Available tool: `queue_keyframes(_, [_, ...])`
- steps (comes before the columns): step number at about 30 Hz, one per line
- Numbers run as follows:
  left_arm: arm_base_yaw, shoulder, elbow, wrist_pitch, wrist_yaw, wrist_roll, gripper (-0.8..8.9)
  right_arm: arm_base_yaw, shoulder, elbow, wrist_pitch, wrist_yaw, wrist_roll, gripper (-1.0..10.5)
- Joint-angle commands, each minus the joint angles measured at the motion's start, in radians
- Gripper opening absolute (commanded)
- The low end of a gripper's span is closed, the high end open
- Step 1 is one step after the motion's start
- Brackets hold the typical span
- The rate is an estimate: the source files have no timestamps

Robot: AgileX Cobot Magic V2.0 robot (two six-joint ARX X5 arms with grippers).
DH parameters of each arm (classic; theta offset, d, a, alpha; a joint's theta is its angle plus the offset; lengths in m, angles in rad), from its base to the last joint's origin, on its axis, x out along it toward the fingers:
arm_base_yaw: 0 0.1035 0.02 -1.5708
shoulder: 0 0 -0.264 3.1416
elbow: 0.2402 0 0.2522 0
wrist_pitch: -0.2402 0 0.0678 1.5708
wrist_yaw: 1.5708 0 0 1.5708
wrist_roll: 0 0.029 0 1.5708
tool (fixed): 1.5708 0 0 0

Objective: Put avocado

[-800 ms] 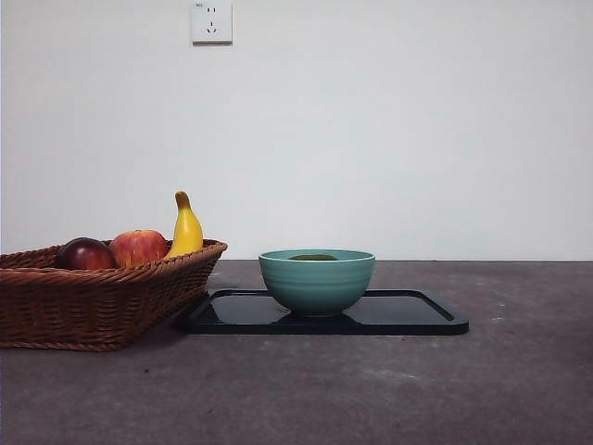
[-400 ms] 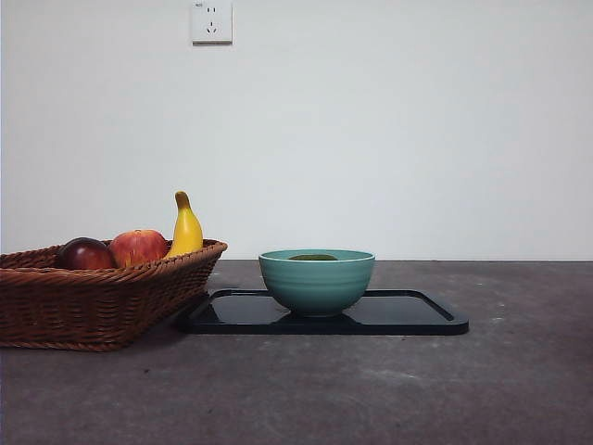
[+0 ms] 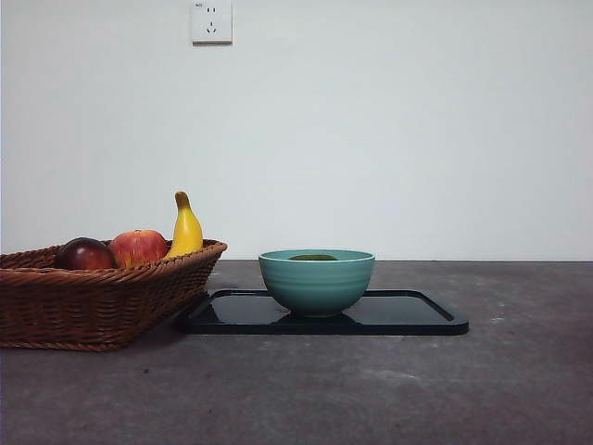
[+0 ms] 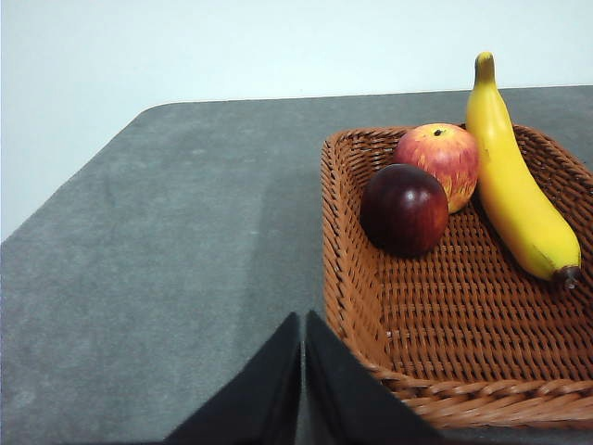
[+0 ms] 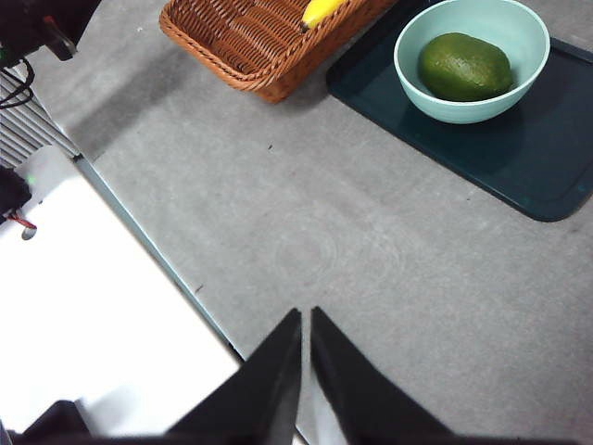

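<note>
The dark-green avocado (image 5: 464, 66) lies inside a teal bowl (image 5: 471, 105) that stands on a dark tray (image 5: 537, 158). From the front only its top (image 3: 313, 257) peeks over the bowl (image 3: 317, 283) rim. My right gripper (image 5: 304, 320) is shut and empty, hovering over bare table well away from the bowl. Beside the wicker basket (image 4: 445, 324), the left gripper (image 4: 302, 324) is shut with nothing in it. Neither gripper appears in the front view.
The wicker basket (image 3: 93, 292) at the left holds a dark red-purple fruit (image 4: 404, 209), a red-yellow apple (image 4: 440, 158) and a banana (image 4: 514, 185). The tray (image 3: 408, 315) is just off the basket's right side. A white surface (image 5: 83, 306) borders the table edge near the right arm.
</note>
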Motion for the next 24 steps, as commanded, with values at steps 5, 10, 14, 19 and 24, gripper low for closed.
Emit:
queue_keyframes(5, [0.003,-0.001,-0.021,-0.006,-0.002,-0.006,0.08,-0.248,-0.109,-0.022,0.222,-0.005,-0.062,0.1])
queue_keyframes(10, [0.003,-0.001,-0.021,-0.006,-0.002,-0.006,0.08,-0.459,-0.251,-0.172,0.56,0.016,-0.058,0.1])
queue_keyframes(14, [0.003,-0.001,-0.021,-0.006,-0.002,-0.006,0.08,-0.573,-0.373,-0.356,0.734,0.068,-0.057,0.1])
queue_keyframes(19, [0.003,-0.001,-0.021,-0.006,-0.002,-0.006,0.08,-0.654,-0.502,-0.577,0.883,0.138,-0.056,0.1])
queue_keyframes(24, [0.003,-0.001,-0.021,-0.006,-0.002,-0.006,0.08,-0.677,-0.598,-0.747,0.972,0.142,-0.056,0.1])
